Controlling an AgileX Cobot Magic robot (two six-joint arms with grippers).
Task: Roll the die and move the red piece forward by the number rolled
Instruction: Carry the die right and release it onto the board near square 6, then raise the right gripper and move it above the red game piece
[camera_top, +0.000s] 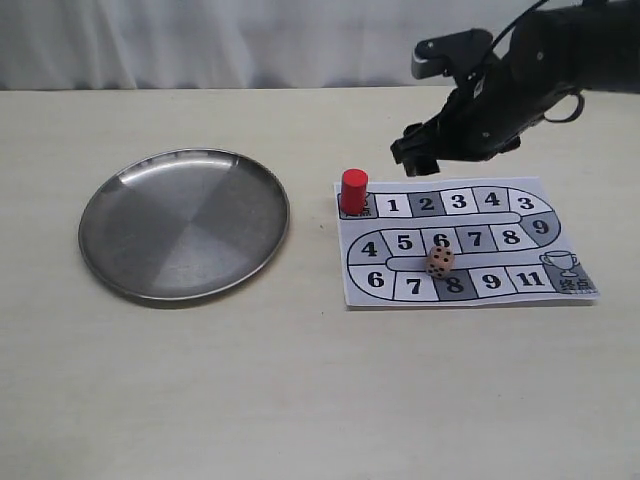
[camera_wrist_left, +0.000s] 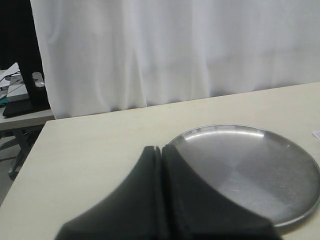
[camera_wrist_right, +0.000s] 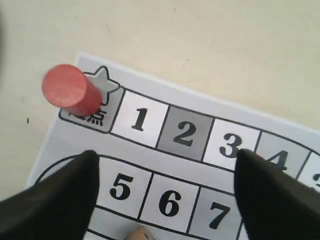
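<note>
The red piece (camera_top: 354, 190) (camera_wrist_right: 73, 90) stands upright on the start square at the upper left of the paper board (camera_top: 429, 246). The pale die (camera_top: 440, 261) rests on the board between squares 6 and 8; only its tip (camera_wrist_right: 142, 233) peeks into the right wrist view. My right gripper (camera_top: 418, 160) (camera_wrist_right: 167, 192) hovers open above the board's top rows, with nothing between its fingers (camera_wrist_right: 60, 197). In the left wrist view my left gripper (camera_wrist_left: 161, 150) is shut and empty; it does not appear in the exterior view.
A round steel plate (camera_top: 184, 222) (camera_wrist_left: 250, 170) lies on the table left of the board. The board (camera_wrist_right: 190, 165) carries numbered squares up to 11 and a trophy square (camera_top: 566, 270). A white curtain (camera_wrist_left: 175, 50) hangs behind the table.
</note>
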